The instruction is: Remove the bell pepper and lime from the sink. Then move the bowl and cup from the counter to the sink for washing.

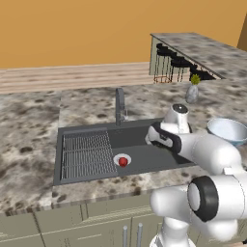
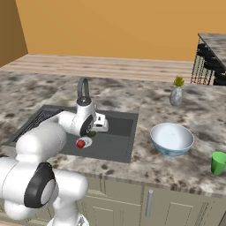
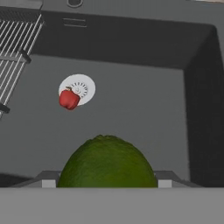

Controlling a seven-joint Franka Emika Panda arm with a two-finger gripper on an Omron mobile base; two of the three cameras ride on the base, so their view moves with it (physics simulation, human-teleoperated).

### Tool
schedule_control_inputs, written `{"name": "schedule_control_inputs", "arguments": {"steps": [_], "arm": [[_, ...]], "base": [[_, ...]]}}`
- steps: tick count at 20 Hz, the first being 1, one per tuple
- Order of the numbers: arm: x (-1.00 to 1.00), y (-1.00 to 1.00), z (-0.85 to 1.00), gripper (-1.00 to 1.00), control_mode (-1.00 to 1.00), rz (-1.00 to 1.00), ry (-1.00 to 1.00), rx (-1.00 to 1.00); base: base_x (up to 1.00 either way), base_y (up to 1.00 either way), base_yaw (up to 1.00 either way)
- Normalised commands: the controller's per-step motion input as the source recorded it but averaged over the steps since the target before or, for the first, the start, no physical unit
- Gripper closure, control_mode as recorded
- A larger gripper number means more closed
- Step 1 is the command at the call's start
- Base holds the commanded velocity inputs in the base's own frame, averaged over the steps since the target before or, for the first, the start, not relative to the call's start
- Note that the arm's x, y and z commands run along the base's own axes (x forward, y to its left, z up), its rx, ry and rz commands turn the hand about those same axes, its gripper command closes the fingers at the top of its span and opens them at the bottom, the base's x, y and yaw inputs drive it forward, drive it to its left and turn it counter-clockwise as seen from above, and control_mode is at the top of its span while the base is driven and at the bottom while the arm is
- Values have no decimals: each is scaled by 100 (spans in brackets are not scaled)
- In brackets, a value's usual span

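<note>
My gripper (image 3: pixel 108 177) hangs over the dark sink (image 3: pixel 131 100), shut on the dark green lime (image 3: pixel 108 162), which sits between the two fingertips above the basin floor. In the right base view a sliver of the lime (image 2: pixel 92 133) shows under the hand (image 2: pixel 98 123). The red bell pepper (image 3: pixel 68 99) rests on the edge of the white drain ring, also visible as a red dot (image 1: pixel 123 162) (image 2: pixel 80 143). The pale blue bowl (image 2: pixel 172 138) (image 1: pixel 227 130) stands on the counter (image 2: pixel 154 106) right of the sink. Further right, near the front edge, is the green cup (image 2: pixel 218 163).
A ribbed wire rack (image 1: pixel 87 154) fills the sink's left half. The dark faucet (image 1: pixel 119 103) rises behind the basin. A grey vase with a plant (image 2: pixel 176 95) stands at the back right. A raised stone bar with stools (image 1: pixel 202 50) lies beyond.
</note>
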Motion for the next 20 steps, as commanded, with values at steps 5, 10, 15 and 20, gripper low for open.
{"name": "schedule_control_inputs", "arguments": {"steps": [5, 10, 15, 20], "arm": [[-14, 32, 28, 100, -100, 0, 3, 0], [-17, 42, 16, 100, -100, 1, 6, 0], [-12, 47, 7, 100, -100, 2, 5, 0], [-5, 49, 3, 100, -100, 3, 3, 0]], "base": [[0, 0, 0], [0, 0, 0], [0, 0, 0], [0, 0, 0]]}}
